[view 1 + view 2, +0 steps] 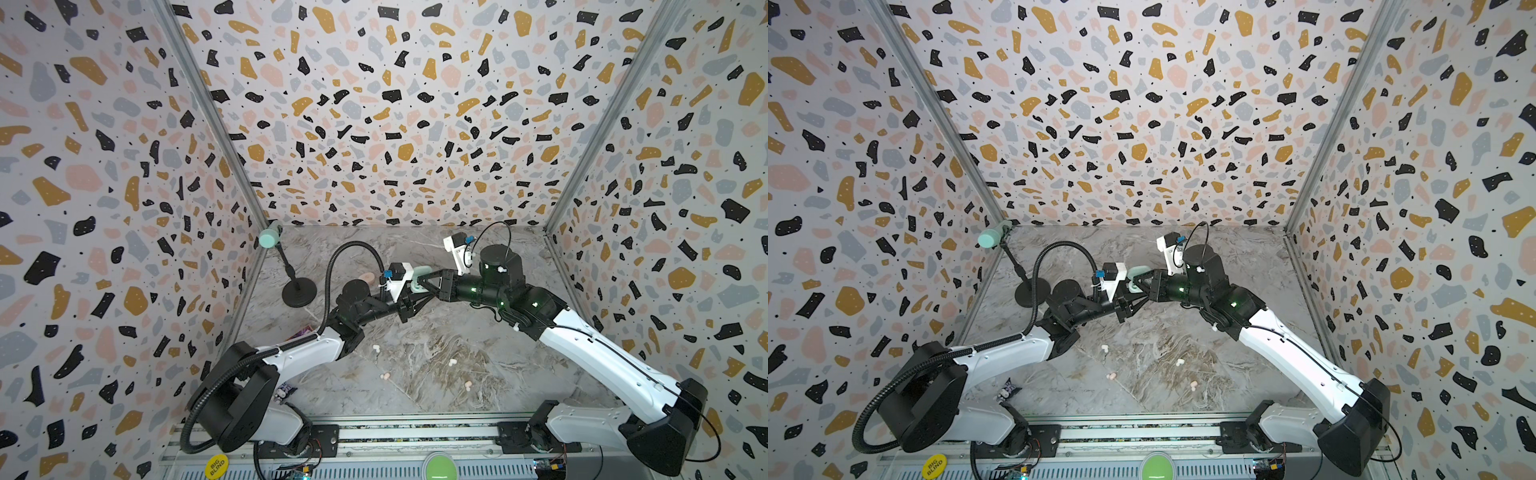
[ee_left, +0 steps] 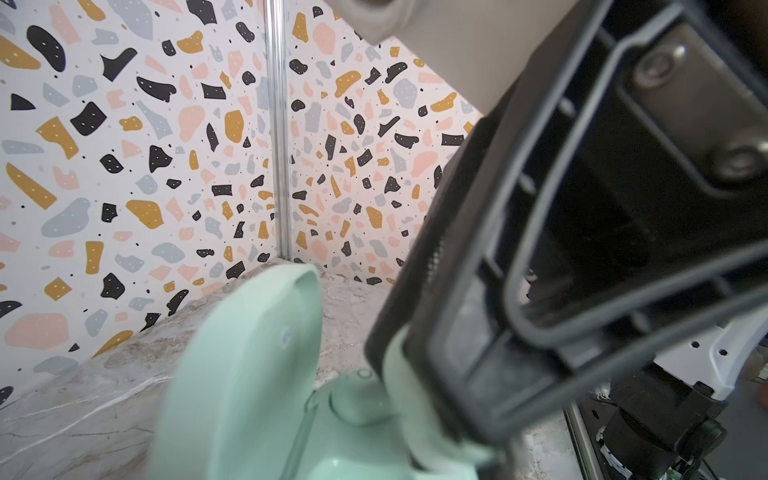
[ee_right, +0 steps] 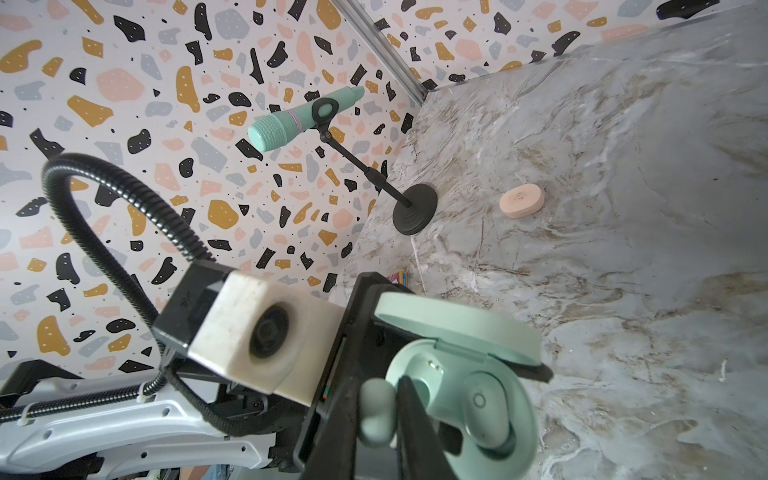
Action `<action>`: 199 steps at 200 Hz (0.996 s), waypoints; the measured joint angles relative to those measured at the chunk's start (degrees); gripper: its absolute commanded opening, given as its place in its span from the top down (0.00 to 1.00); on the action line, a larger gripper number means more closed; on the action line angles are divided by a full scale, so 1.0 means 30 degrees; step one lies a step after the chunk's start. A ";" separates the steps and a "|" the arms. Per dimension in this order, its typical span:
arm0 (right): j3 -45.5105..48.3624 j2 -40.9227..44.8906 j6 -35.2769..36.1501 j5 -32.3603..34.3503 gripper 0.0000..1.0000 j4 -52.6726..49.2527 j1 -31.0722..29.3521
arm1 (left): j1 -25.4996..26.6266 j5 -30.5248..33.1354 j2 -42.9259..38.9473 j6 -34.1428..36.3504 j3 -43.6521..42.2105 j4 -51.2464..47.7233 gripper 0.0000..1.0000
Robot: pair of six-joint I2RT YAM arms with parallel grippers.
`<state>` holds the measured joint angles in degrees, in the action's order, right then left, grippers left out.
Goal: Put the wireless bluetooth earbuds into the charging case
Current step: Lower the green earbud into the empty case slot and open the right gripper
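Earbuds lie apart: one mint bud (image 3: 376,415) is pinched between the nearly closed fingers of the right gripper (image 3: 379,388), right at the empty socket of the case (image 3: 457,328), whose lid stands open. A second bud (image 3: 486,409) sits in the socket beside those fingers. The left gripper (image 1: 415,293) is clamped tight on the case. Four loose buds (image 1: 452,362) lie on the table (image 1: 415,340), well apart from both grippers' fingers, toward the arms' bases.

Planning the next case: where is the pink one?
In a top view the pink case lies left of centre at the back, just right of the microphone stand's base.
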<state>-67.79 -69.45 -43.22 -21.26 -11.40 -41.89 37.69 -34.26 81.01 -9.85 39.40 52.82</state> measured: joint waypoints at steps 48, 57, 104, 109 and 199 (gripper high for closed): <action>0.0488 0.0058 -0.0219 -0.0007 0.81 0.0408 0.0000 | 0.0262 -0.0073 0.0000 0.0029 0.0204 0.0007 1.00; 0.0510 0.0058 -0.0255 -0.0044 0.81 0.0481 0.0000 | 0.0306 -0.0073 0.0000 0.0051 0.0372 0.0007 1.00; 0.0583 0.0095 -0.0503 -0.0073 0.81 0.0889 -0.0029 | 0.0342 -0.0073 -0.0007 0.0153 0.0605 -0.0095 1.00; 0.0619 0.0117 -0.0517 -0.0073 0.81 0.0889 -0.0036 | 0.0342 -0.0073 -0.0007 0.0168 0.0605 -0.0146 1.00; 0.1020 0.0466 -0.0743 -0.0058 0.70 0.0816 -0.0160 | 0.0350 -0.0007 -0.0007 0.0430 0.0605 -0.0678 1.00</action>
<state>-64.73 -68.05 -45.45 -21.43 -8.95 -42.37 38.74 -34.28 80.99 -8.56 41.21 50.78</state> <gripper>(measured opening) 0.278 0.427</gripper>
